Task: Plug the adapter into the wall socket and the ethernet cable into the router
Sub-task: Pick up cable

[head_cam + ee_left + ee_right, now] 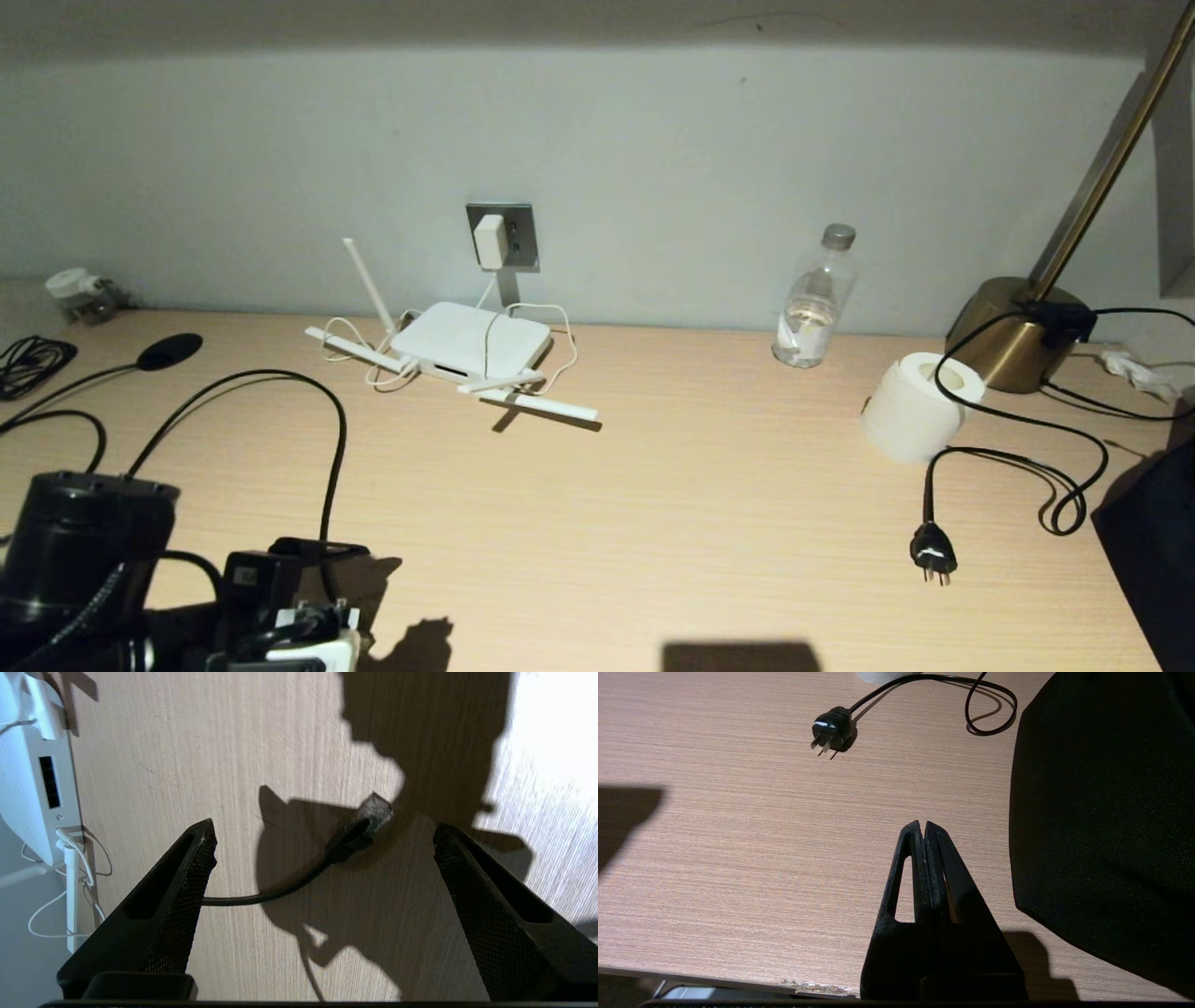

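The adapter (489, 242), a small white rounded block, sits plugged into the grey metal wall socket (504, 236) at about 12 o'clock on the wall, its thin white cord dropping to the router (470, 347) just below. The router is a flat white box with long white antennas splayed on the desk (709, 504); one antenna stands up at 11 o'clock. The ethernet cable (299, 884), thin and black with a small clear clip connector (375, 811), lies on the desk at about 7 o'clock, unplugged. The left gripper (322, 833) hangs over it with jaws spread wide, connector between them, untouched. The right gripper (924, 828) rests at 5 o'clock, jaws pressed together, near a black two-pin plug (831, 730).
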{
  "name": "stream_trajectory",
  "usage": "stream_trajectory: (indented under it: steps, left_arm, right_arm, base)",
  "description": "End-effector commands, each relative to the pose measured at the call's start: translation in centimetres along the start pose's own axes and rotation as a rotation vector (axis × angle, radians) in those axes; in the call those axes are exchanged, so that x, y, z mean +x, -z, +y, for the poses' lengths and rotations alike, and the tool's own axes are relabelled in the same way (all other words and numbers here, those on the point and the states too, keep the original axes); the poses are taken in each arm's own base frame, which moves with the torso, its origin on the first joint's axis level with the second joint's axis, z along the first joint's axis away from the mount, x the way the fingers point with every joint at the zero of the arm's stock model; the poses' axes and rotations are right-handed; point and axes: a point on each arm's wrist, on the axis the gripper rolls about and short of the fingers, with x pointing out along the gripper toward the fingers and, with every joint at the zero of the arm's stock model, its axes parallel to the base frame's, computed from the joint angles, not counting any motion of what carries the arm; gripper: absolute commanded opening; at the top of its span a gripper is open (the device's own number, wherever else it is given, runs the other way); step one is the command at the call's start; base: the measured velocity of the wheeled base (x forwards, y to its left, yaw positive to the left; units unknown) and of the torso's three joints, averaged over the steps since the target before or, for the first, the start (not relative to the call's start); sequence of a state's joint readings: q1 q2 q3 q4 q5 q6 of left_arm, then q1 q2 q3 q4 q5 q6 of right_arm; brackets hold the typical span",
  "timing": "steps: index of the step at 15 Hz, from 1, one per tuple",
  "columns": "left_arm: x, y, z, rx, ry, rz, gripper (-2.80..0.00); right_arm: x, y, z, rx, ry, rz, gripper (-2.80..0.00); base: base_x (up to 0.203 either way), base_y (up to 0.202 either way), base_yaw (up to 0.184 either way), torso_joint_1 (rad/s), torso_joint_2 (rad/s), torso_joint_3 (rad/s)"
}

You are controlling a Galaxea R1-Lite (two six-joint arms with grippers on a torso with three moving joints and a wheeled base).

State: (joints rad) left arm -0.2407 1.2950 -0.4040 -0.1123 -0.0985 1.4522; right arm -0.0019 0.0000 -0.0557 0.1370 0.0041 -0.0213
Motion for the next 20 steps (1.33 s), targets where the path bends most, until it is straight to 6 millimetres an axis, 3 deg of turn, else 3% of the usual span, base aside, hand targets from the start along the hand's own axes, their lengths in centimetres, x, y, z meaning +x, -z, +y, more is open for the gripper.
stream_trajectory:
  steps: [1, 9, 13, 20]
  left_arm:
    - [0.7, 0.4, 0.0, 0.003, 0.029, 0.016, 0.00]
    - [5.5, 0.8, 3.1, 0.009, -0.070, 0.011, 0.00]
    - [5.9, 0.7, 4.7, 0.012, -0.102, 0.007, 0.00]
    - [5.7, 0.8, 4.8, 0.057, -0.054, 0.016, 0.00]
  right_arm:
    - [0.0, 0.0, 0.0, 0.000, -0.001, 0.001, -2.80]
    - [0.0, 0.0, 0.0, 0.000, -0.001, 0.002, -2.80]
    - [0.0, 0.0, 0.0, 0.000, -0.001, 0.001, -2.80]
    - [0.0, 0.0, 0.0, 0.000, -0.001, 0.002, -2.80]
  base:
    - [0.000, 0.000, 0.000, 0.000, 0.00, 0.000]
    - [0.000, 0.000, 0.000, 0.000, 0.00, 0.000]
    - [0.000, 0.000, 0.000, 0.000, 0.00, 0.000]
    - [0.000, 0.000, 0.000, 0.000, 0.00, 0.000]
